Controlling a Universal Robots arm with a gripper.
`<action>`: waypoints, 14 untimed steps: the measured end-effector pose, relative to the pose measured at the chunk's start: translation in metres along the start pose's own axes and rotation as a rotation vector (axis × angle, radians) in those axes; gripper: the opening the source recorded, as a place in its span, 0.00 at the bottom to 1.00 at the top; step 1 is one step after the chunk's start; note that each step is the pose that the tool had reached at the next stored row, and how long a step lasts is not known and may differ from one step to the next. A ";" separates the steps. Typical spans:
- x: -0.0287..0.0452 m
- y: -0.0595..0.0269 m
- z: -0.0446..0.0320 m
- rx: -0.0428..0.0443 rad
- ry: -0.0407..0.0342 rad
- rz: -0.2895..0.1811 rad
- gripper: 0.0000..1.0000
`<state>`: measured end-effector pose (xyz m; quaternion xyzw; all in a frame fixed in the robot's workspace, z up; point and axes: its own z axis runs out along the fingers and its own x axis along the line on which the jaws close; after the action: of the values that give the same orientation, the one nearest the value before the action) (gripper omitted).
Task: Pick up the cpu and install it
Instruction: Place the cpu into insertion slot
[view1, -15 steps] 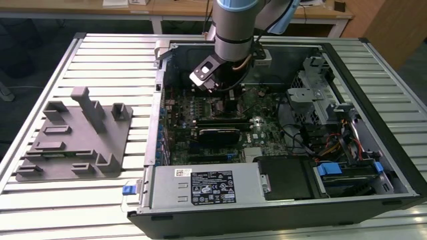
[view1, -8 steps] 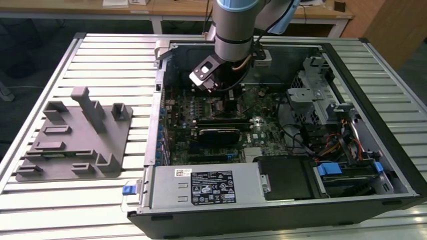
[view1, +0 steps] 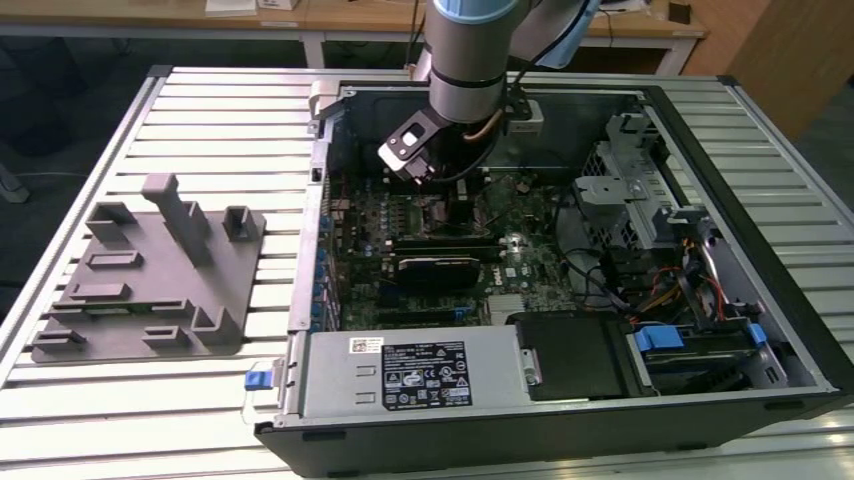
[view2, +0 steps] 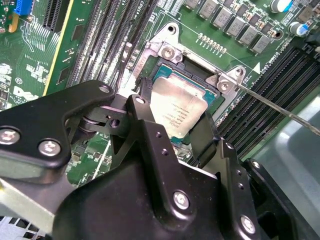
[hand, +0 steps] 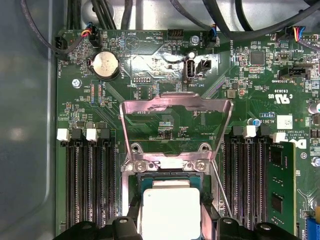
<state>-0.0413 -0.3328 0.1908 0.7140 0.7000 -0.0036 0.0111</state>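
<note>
The cpu (view2: 177, 107) (hand: 171, 212) is a flat square chip with a silvery top. It sits between the two black fingers of my gripper (view2: 175, 120) (hand: 171, 222), which is shut on its opposite edges. It lies level in or just over the motherboard socket (view2: 167, 50) (hand: 165, 175); I cannot tell whether it is seated. The socket's metal load plate (hand: 176, 107) stands flipped open beyond it. In the exterior view the gripper (view1: 424, 178) reaches down into the open computer case (view1: 747, 300) over the green motherboard (view1: 521, 250).
A thin retention lever (view2: 280, 107) (hand: 220, 190) sticks out beside the socket. Memory slots (hand: 87, 185) (hand: 245, 185) flank it on both sides. A grey power supply (view1: 400, 370), a drive cage (view1: 641, 200) and cables (view1: 667, 280) crowd the case. A grey fixture (view1: 147, 270) stands on the slatted table (view1: 80, 420).
</note>
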 end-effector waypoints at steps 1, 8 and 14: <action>0.0000 0.0000 0.0000 0.0000 -0.0001 0.000 0.55; 0.0000 0.0000 0.0000 0.0000 -0.0001 0.000 0.55; 0.0001 0.0000 0.0001 -0.0002 0.0003 0.000 0.62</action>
<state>-0.0412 -0.3328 0.1907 0.7141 0.7000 -0.0034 0.0110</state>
